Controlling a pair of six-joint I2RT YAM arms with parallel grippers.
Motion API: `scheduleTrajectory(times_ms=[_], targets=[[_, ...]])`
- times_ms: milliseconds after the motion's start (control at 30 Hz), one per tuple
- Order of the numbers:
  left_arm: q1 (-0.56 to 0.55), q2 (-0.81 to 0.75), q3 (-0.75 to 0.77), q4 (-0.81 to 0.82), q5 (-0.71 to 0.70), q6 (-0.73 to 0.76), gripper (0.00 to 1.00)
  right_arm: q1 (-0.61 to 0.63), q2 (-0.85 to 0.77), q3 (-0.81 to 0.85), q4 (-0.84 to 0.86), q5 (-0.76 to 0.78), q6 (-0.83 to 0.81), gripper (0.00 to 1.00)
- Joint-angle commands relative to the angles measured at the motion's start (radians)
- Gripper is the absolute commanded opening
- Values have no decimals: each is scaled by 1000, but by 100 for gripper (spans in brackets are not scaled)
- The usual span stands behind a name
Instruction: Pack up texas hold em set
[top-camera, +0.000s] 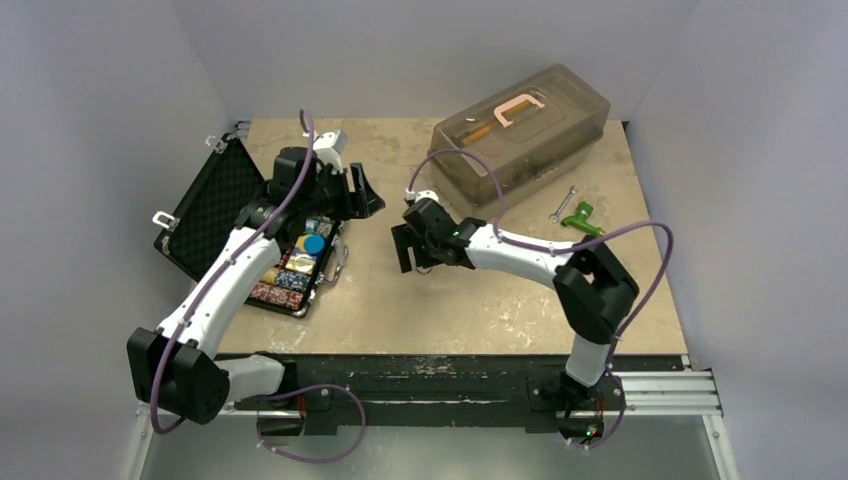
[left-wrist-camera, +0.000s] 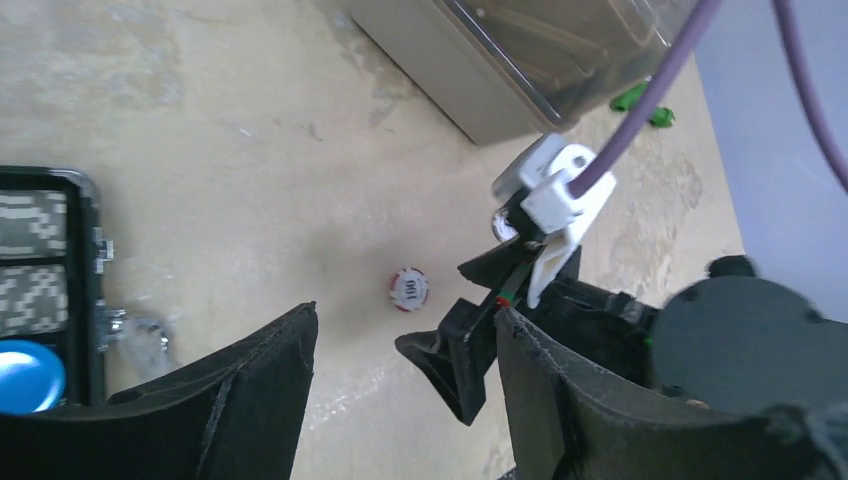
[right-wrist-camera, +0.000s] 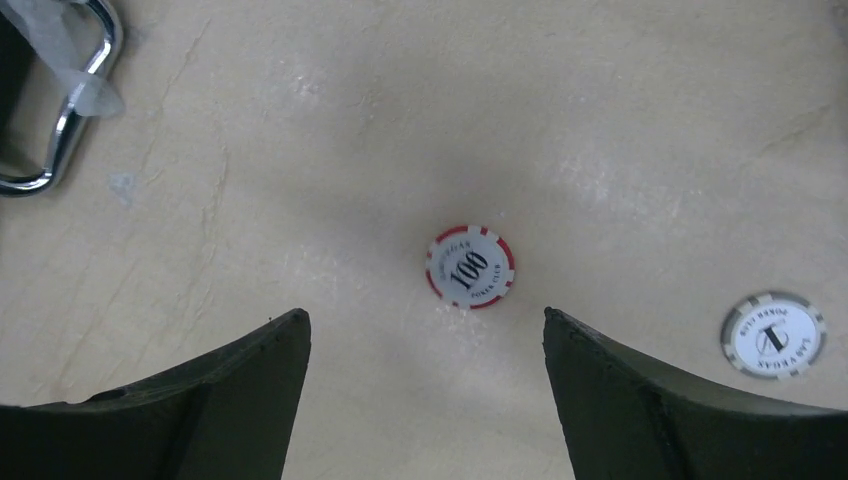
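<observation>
The black hold 'em case (top-camera: 215, 205) lies open at the left, with rows of coloured chips (top-camera: 290, 270) and a blue disc (top-camera: 314, 243) in its tray. A loose red-and-white "100" chip (right-wrist-camera: 470, 265) lies on the table just ahead of my open, empty right gripper (right-wrist-camera: 427, 330). It also shows in the left wrist view (left-wrist-camera: 408, 289). A grey-and-white chip (right-wrist-camera: 773, 335) lies to its right. My left gripper (top-camera: 365, 195) is open and empty, above the table right of the case. My right gripper (top-camera: 405, 250) hangs low over the table middle.
A translucent grey tub (top-camera: 520, 130) with a pink clamp stands at the back right. A wrench (top-camera: 563, 203) and a green-handled tool (top-camera: 580, 220) lie in front of it. The case's metal handle (right-wrist-camera: 60, 100) is at the right wrist view's top left.
</observation>
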Motion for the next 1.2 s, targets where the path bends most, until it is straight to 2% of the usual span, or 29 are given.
scheduleTrajectory(times_ms=[0, 167, 267, 333, 700, 1167], targets=[[26, -45, -4, -8, -110, 33, 64, 7, 92, 92, -71, 33, -118, 83], [41, -40, -4, -1, -80, 19, 64, 8, 155, 143, -120, 51, -134, 77], [56, -29, -4, 8, -36, 0, 64, 8, 167, 146, -118, 51, -128, 62], [64, -24, -4, 12, -17, -8, 64, 8, 178, 147, -112, 37, -121, 57], [68, -15, -7, 19, 4, -13, 64, 8, 226, 169, -91, 42, -109, 57], [68, -5, -7, 24, 19, -15, 64, 8, 253, 175, -94, 71, -105, 49]])
